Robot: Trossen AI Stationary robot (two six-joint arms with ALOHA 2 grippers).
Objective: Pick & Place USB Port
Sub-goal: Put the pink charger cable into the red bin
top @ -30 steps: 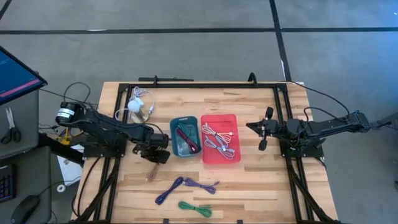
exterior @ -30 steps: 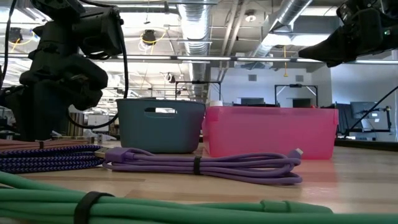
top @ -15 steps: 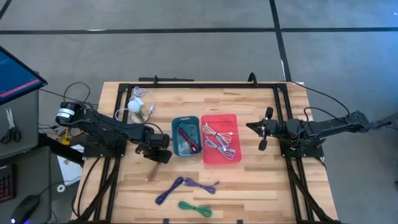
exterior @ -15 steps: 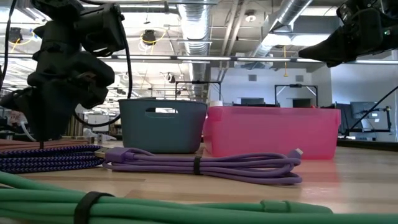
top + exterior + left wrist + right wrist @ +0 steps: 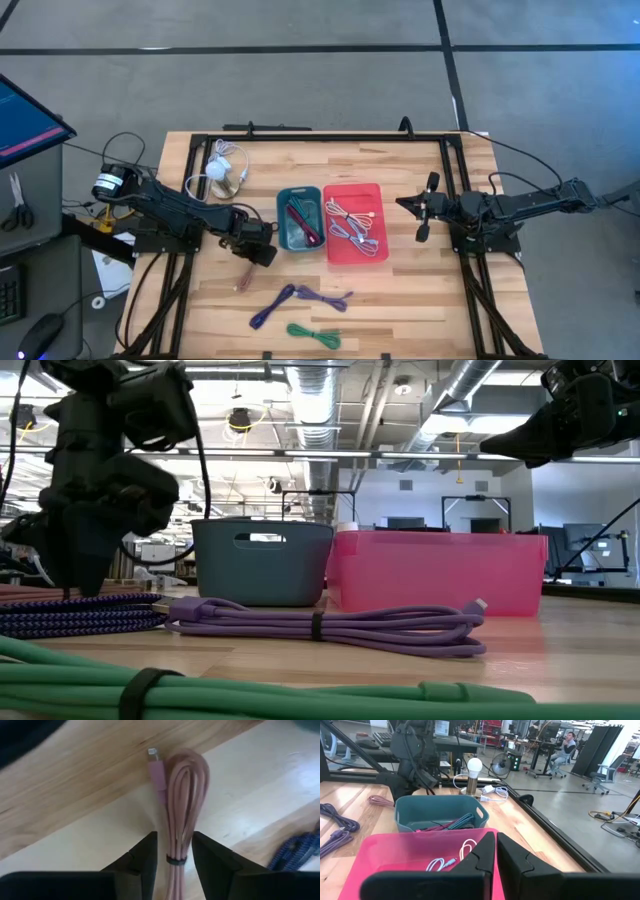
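A pink coiled USB cable lies flat on the wooden table, left of the teal bin; in the high view its end shows beside my left gripper. That gripper points steeply down and is open, one finger on each side of the coil at its dark tie band, small gaps showing on both sides. The cable's plug points away from the fingers. My right gripper is shut on nothing and waits level above the table, right of the pink bin.
The teal bin and the pink bin hold several cables. A purple cable, a dark braided cable and a green cable lie toward the near edge. At the far left stand a bulb lamp and its white cord. A person sits in the room behind.
My left gripper has turned a little at the wrist above the pink cable, its head swinging slightly toward the table's right and near side. The cable has stayed where it was.
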